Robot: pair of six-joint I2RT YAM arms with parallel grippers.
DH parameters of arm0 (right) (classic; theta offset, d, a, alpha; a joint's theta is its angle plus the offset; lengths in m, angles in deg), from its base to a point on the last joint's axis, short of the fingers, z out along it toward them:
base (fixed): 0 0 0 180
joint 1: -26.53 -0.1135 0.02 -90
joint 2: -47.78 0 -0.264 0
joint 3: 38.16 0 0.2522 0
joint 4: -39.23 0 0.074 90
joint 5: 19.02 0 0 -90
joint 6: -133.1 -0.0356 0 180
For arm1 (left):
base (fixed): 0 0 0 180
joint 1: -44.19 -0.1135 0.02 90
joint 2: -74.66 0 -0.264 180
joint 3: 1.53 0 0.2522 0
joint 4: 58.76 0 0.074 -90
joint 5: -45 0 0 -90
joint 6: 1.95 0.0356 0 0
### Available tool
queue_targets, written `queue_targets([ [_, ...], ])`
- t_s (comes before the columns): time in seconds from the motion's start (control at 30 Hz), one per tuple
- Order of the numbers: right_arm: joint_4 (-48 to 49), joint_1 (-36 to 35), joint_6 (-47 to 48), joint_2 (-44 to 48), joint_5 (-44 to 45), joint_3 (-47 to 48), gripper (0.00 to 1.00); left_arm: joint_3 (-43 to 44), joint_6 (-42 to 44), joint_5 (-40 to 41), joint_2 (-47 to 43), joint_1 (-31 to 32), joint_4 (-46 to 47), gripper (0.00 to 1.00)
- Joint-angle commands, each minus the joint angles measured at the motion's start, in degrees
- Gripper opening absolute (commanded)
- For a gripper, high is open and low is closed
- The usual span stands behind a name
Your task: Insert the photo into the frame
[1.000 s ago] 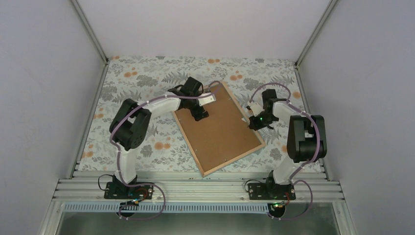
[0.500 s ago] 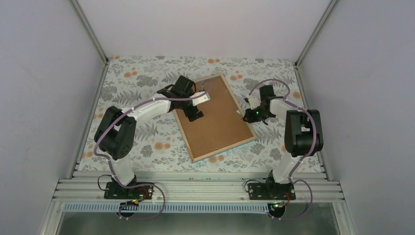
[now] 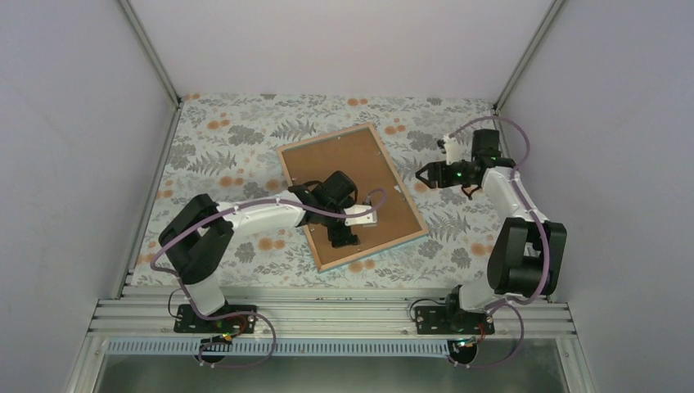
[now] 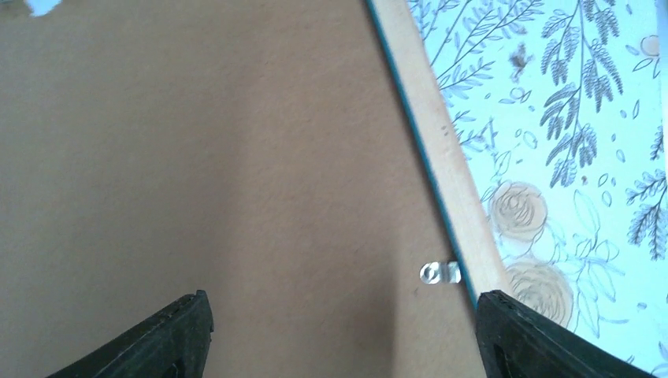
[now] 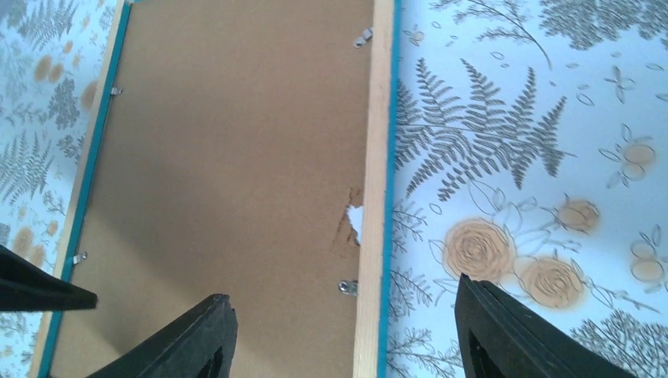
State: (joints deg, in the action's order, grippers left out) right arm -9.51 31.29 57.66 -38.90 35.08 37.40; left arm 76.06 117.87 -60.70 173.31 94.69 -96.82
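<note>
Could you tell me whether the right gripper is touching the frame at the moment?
Apart. The top external view shows the right gripper beside the frame, off its right edge, with patterned cloth visible between them.

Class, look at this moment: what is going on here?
The frame lies face down on the floral cloth, pale wood back up, with the brown backing board seated in it. The left gripper hovers open over the board's near part, close to a small metal clip. The right gripper, also open, hangs beside the frame's right edge. Neither holds anything. The photo is not visible, so whether it sits under the board cannot be told.
</note>
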Motion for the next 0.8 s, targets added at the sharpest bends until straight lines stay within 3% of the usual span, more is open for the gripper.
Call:
queue_targets([
  [0.0,-2.3,4.8,0.7,-0.3,-7.1,0.9,0.69,0.5,-1.9,-0.3,3.3,3.5,2.8,0.82],
  [0.4,-1.5,8.0,-0.8,-1.5,-15.5,-3.0,0.79,2.2,-3.2,3.1,8.4,10.1,4.0,0.69],
  [0.77,-0.8,8.3,-1.6,-2.2,-16.8,-3.6,0.80,2.5,2.0,7.1,9.9,10.7,2.6,0.40],
])
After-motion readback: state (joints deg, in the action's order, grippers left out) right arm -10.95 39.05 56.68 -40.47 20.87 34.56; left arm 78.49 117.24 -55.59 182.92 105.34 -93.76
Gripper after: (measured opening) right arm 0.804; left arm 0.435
